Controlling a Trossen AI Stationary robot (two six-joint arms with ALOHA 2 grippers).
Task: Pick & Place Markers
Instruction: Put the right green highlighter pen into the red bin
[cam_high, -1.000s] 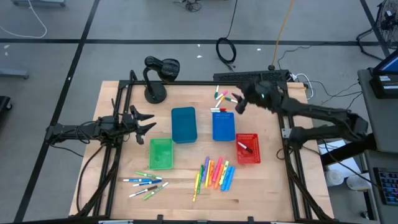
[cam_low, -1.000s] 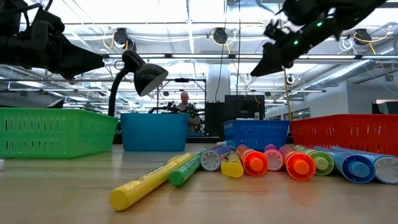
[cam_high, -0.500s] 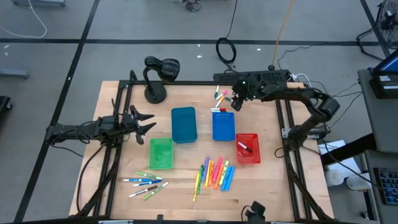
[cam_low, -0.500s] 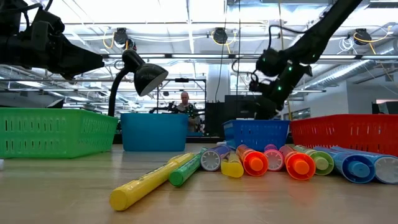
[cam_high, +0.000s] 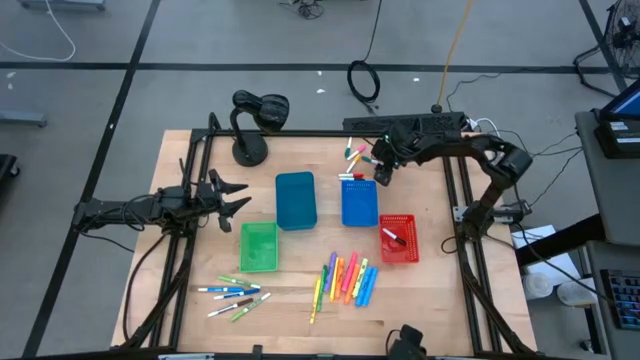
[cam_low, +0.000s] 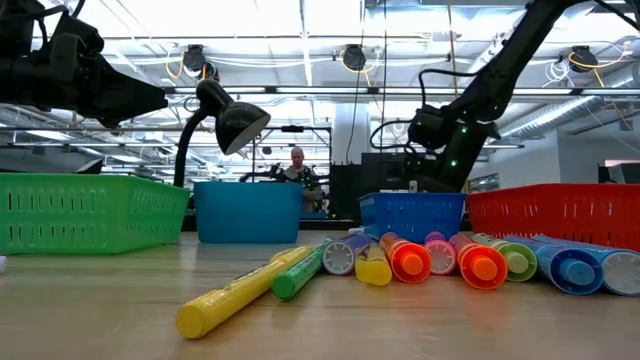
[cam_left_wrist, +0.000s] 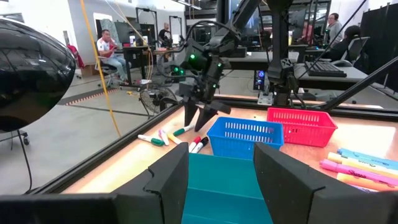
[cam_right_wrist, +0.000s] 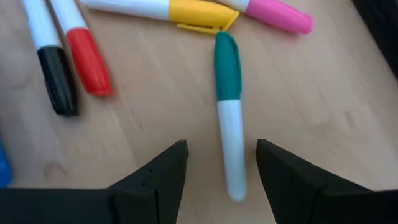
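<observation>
Right gripper (cam_right_wrist: 217, 171) sat low over the loose white-bodied markers (cam_high: 357, 153) at the table's 1 o'clock, jaws spread and empty, straddling a white-barrelled, green-capped marker (cam_right_wrist: 229, 112) lying flat on the wood. Left gripper (cam_high: 232, 196) waited at 9 o'clock, fingers apart, holding nothing. Neon highlighter markers (cam_high: 348, 279) lay at 6 o'clock; one black-capped marker (cam_high: 393, 237) lay in the red plastic bin (cam_high: 399, 251).

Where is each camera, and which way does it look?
High view: above, looking down at the table; both arms show.
Low view: at tabletop height, looking across the markers; arms overhead.
Left wrist: looks past the open left gripper at the right gripper.
Right wrist: looks down between its fingers at a green-capped marker.
Shared: the blue basket.
</observation>
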